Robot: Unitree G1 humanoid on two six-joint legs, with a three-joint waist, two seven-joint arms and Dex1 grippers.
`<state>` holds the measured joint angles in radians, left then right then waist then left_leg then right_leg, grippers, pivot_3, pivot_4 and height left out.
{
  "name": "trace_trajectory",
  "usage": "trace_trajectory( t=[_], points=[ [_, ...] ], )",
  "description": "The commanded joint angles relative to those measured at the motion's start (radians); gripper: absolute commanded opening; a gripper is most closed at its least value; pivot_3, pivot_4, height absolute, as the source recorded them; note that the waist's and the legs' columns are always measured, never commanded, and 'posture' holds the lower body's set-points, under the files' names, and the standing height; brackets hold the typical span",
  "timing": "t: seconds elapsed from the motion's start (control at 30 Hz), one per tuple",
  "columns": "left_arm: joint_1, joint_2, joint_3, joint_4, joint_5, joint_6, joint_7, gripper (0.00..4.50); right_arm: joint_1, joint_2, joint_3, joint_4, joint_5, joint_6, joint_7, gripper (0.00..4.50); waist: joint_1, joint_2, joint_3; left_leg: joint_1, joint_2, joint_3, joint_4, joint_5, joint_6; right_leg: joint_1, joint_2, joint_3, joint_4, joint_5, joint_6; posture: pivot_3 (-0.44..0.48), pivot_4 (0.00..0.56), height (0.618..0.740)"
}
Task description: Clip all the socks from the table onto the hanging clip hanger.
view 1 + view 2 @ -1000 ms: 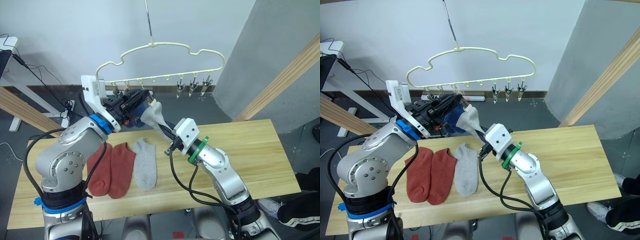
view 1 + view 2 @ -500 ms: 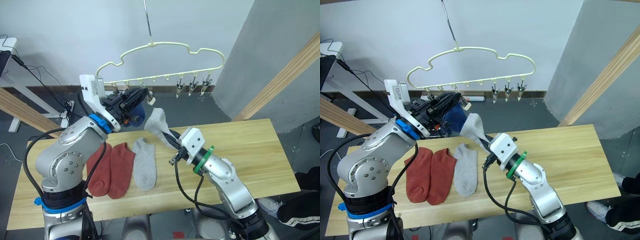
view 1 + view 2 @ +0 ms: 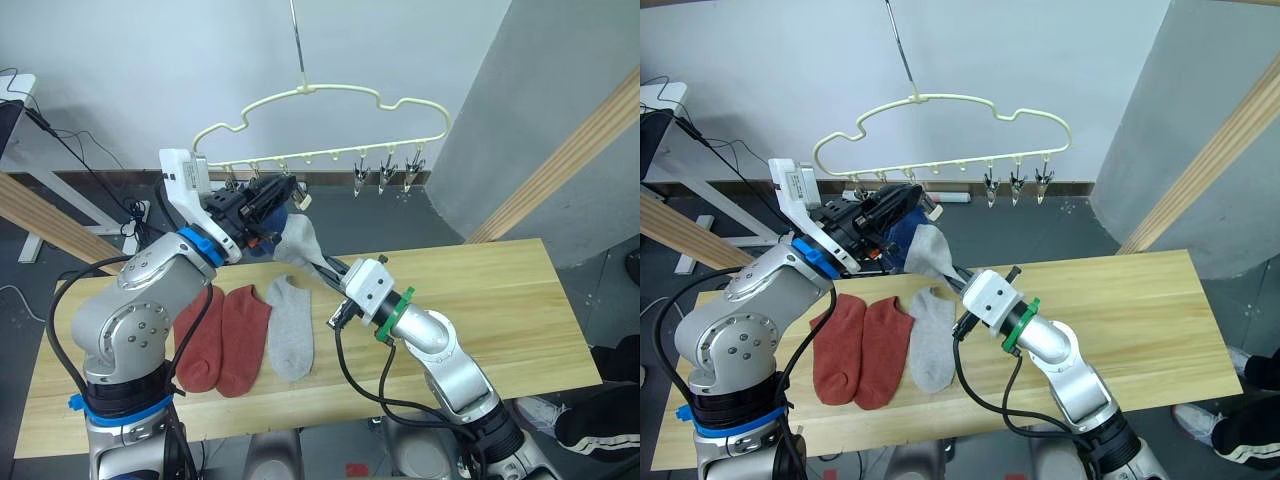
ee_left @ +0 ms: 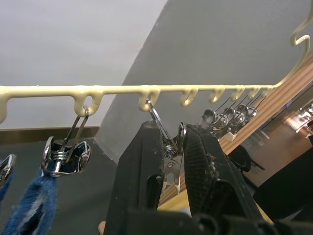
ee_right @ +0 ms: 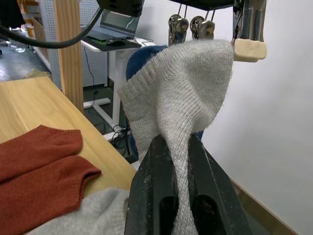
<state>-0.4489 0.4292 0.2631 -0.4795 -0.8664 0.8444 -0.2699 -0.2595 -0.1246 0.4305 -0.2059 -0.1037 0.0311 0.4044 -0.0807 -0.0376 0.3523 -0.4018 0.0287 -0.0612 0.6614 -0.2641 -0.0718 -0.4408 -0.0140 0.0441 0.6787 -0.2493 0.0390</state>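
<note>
Right end effector [image 5: 175, 147] pinches a light grey sock [image 5: 181, 93], lifted to the clip hanger [image 3: 330, 105] w/ its cuff just under the metal clip [image 4: 167, 147] that the left end effector [image 4: 168, 156] squeezes, prob. open. Feed cuff edge fully between clip tips before letting go. Two rust-red socks [image 3: 220, 335] & another grey sock [image 3: 288, 328] lie on the counter [image 3: 500, 300].
</note>
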Motion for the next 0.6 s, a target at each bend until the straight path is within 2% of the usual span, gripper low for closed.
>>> trace_trajectory(
  t=[0.03,0.6],
  points=[
    [-0.013,0.004,0.004,-0.033,-0.031,-0.008,-0.001,0.51,-0.012,0.019,-0.007,-0.007,0.006,-0.030,-0.007,0.00,0.000,0.000,0.000,0.000,0.000,0.000,0.000,0.000,0.000,0.000,0.000,0.000,0.000,0.000,0.000,-0.090,0.336,0.740],
    [-0.012,0.010,0.002,-0.034,-0.044,-0.011,-0.001,0.51,-0.029,0.034,-0.033,0.017,0.036,-0.027,0.008,0.00,0.000,0.000,0.000,0.000,0.000,0.000,0.000,0.000,0.000,0.000,0.000,0.000,0.000,0.000,-0.001,-0.091,0.330,0.740]
  ],
)
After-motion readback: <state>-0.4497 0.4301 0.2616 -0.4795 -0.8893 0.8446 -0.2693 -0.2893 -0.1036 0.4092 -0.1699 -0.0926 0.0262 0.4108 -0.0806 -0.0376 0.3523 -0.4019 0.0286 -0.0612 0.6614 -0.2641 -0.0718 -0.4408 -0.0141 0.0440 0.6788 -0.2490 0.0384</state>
